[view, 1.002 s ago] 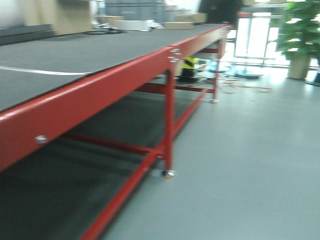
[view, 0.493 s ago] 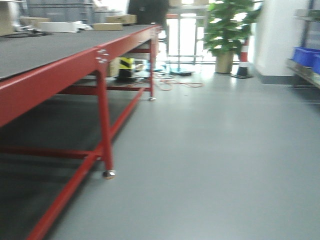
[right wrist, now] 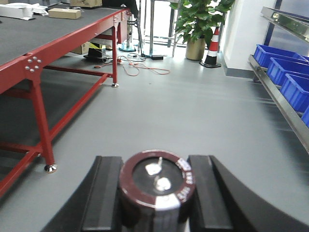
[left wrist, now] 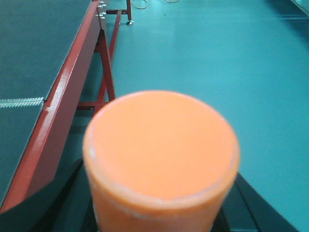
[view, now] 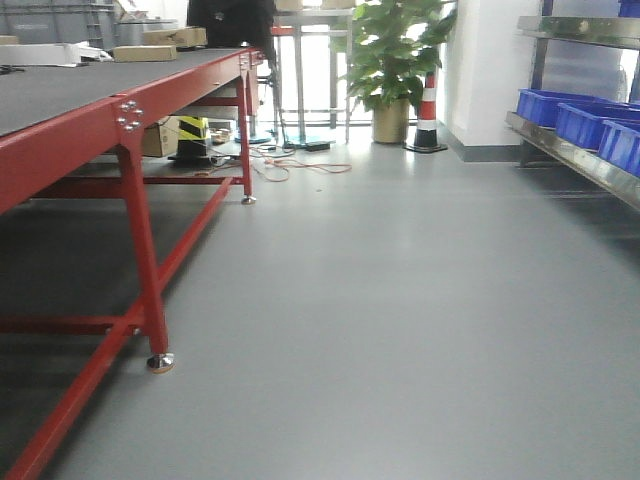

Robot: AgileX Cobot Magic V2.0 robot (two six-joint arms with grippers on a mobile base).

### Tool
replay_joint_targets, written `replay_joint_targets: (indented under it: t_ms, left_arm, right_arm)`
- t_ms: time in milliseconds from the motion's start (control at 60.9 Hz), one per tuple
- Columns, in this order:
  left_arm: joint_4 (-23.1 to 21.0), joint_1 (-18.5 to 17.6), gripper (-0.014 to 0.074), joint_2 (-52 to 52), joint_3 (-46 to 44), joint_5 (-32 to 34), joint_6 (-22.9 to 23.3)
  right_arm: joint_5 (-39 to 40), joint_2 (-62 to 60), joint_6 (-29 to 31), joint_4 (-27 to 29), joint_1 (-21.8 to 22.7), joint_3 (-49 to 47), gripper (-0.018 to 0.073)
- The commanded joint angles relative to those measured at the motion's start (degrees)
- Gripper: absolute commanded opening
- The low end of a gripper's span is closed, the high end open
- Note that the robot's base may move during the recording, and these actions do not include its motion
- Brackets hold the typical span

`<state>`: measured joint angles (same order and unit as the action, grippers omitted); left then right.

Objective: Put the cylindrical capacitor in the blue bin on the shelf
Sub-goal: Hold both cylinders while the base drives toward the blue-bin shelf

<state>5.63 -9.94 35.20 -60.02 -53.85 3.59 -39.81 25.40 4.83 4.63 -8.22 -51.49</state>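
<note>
Maroon cylindrical capacitor (right wrist: 157, 181) in right gripper (right wrist: 155, 166)

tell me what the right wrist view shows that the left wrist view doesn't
Only the right wrist view: a dark capacitor held in the right gripper, blue bins on the steel shelf, a potted plant, a striped cone. Only the left wrist view: an orange cylinder filling the foreground, in the left gripper. Both: the red-framed table and the floor.

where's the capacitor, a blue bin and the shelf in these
capacitor (right wrist: 157, 176): right wrist view, on its top face by the terminals
blue bin (right wrist: 294, 92): right wrist view, on its side wall
shelf (view: 575, 158): front view, on the lower steel front rail
</note>
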Motion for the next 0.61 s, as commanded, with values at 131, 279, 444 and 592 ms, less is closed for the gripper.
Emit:
replay_joint_targets:
  t_ms: [131,279,444,592]
  left_arm:
    - [0.1,-0.5,-0.0111,-0.3,-0.2,0.9,-0.2]
    - [0.1,-0.5,-0.0111,-0.3,-0.2,0.9,-0.2]
    - [0.1,-0.5,-0.0111,-0.3,-0.2,0.9,-0.2]
    - [0.1,-0.5,-0.0111,-0.3,-0.2,0.9,-0.2]
  right_arm:
    - [1.3,0.1,0.2,-0.4,-0.1,-0.3,-0.0162]
    - [1.3,0.1,0.2,-0.4,-0.1,-0.3,-0.0162]
    - [1.3,0.1,0.2,-0.4,-0.1,-0.3,-0.0162]
    - [1.3,0.1,0.2,-0.4,-0.1,-0.3,-0.0162]
